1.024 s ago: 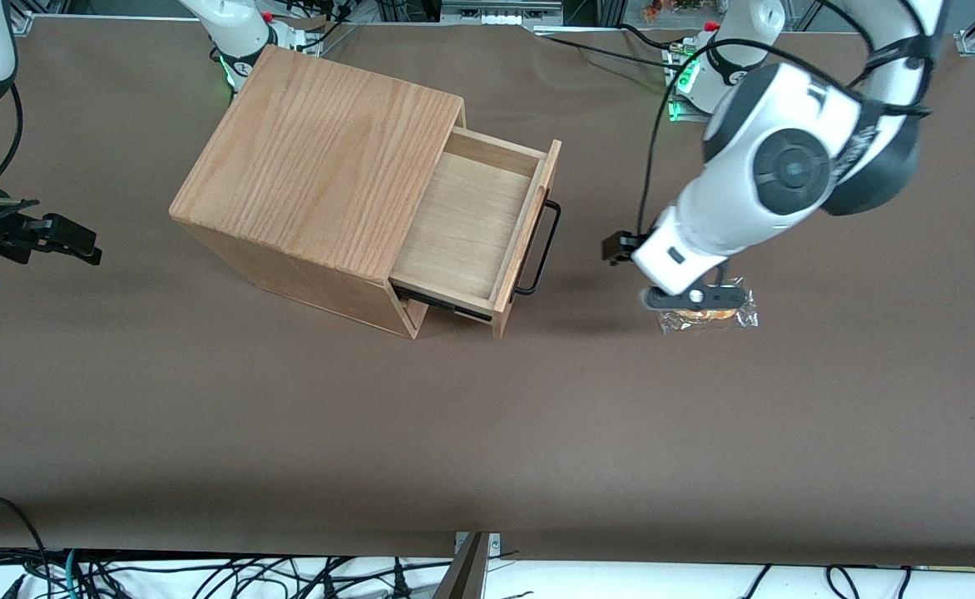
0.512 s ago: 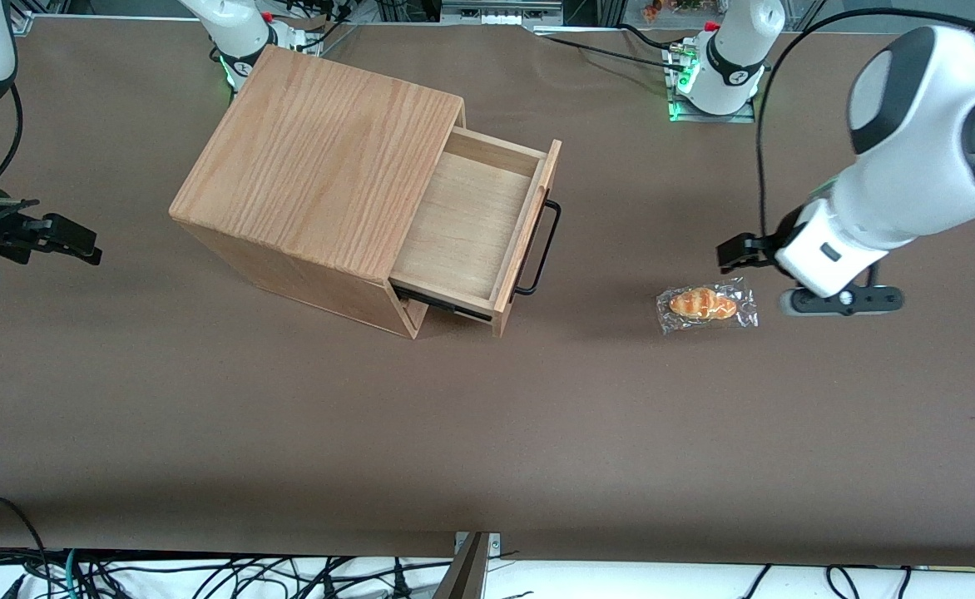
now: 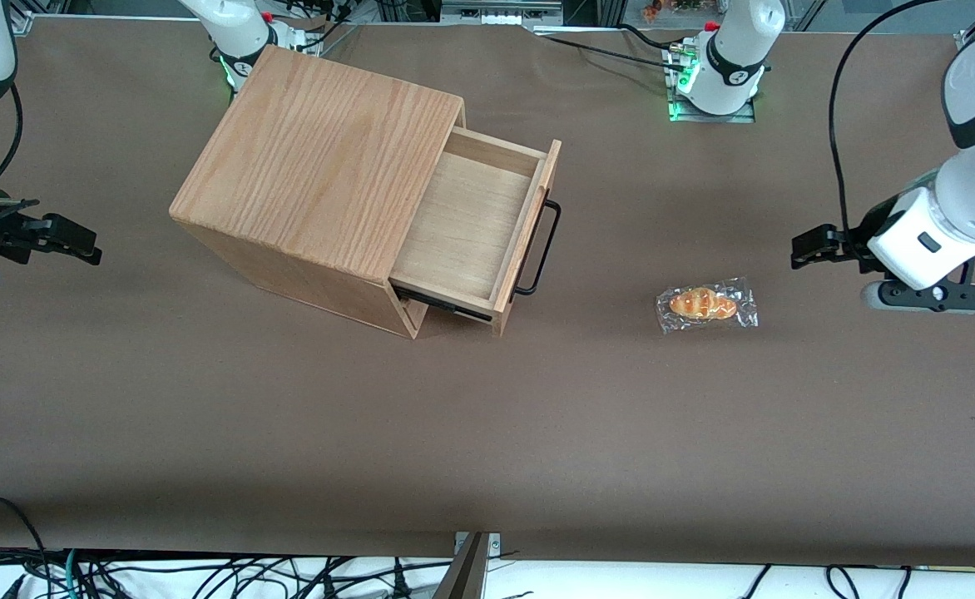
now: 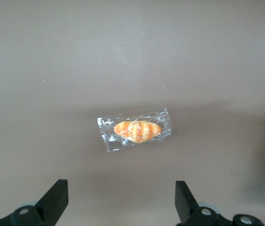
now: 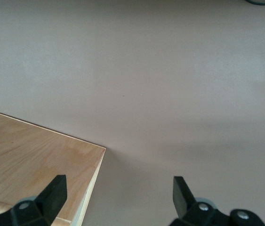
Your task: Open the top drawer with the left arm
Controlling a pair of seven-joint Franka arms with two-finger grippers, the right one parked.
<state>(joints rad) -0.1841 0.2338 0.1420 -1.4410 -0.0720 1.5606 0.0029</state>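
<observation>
The top drawer [image 3: 467, 225] stands pulled well out of the oak cabinet [image 3: 313, 158], showing its pale plywood floor. Its thin black bar handle [image 3: 541, 248] is free, with nothing touching it. The left arm [image 3: 945, 216] hangs near the working arm's end of the table, far from the drawer. Its gripper [image 3: 930, 298] points down above bare table and is open, holding nothing. In the left wrist view the gripper [image 4: 121, 182] has both black fingers [image 4: 57, 197] spread wide over the brown surface.
A bread roll in a clear packet [image 3: 706, 305] lies on the brown table between the drawer and the gripper; the left wrist view also shows this packet [image 4: 136, 131]. The cabinet top [image 5: 33, 160] shows in the right wrist view. Cables hang along the table's front edge.
The left arm has swung away from the drawer toward the working arm's end of the table, passing over the bread packet and uncovering it. The drawer has not moved.
</observation>
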